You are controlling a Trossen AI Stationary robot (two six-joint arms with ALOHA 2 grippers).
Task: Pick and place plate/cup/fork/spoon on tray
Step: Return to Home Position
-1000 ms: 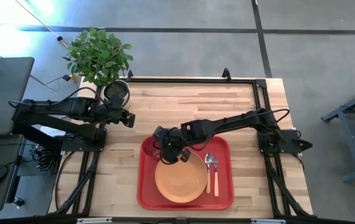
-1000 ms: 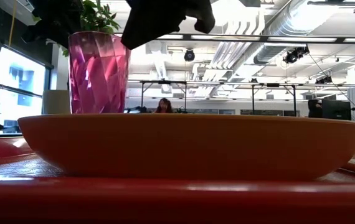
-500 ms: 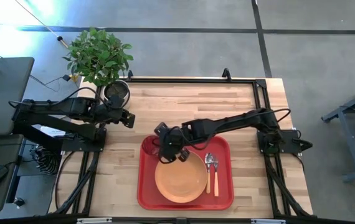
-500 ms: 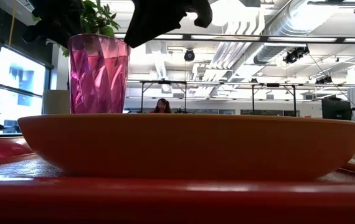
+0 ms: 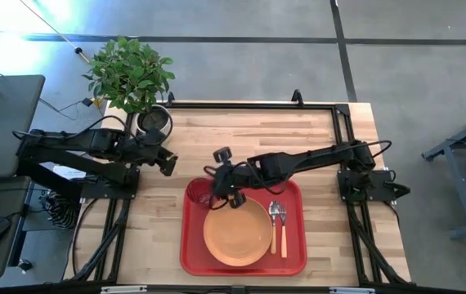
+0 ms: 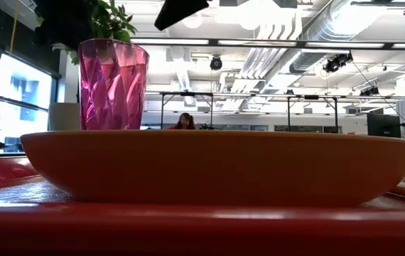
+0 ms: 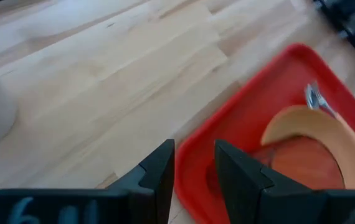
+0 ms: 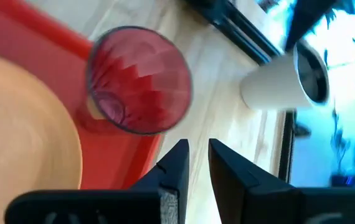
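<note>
The red tray [image 5: 294, 260] lies on the table's near middle. On it rest the orange plate [image 5: 235, 233], the dark red cup [image 5: 203, 196] upright at the tray's far left corner, and the fork and spoon [image 5: 273, 237] side by side to the right of the plate. My right gripper [image 5: 217, 184] hangs above and just right of the cup, empty, fingers nearly together [image 8: 199, 163]. In the low view only its tip [image 6: 181, 8] shows above the cup [image 6: 112, 85]. My left gripper [image 5: 166, 162] waits left of the tray, fingers close together [image 7: 194, 165].
A potted plant in a grey pot [image 5: 152, 120] stands at the table's far left corner, behind my left gripper. Bare wood [image 5: 282, 139] lies along the far side, behind my right arm.
My right gripper has risen from just over the cup and drawn back toward the table's far edge. The cup stays upright on the tray where it was.
</note>
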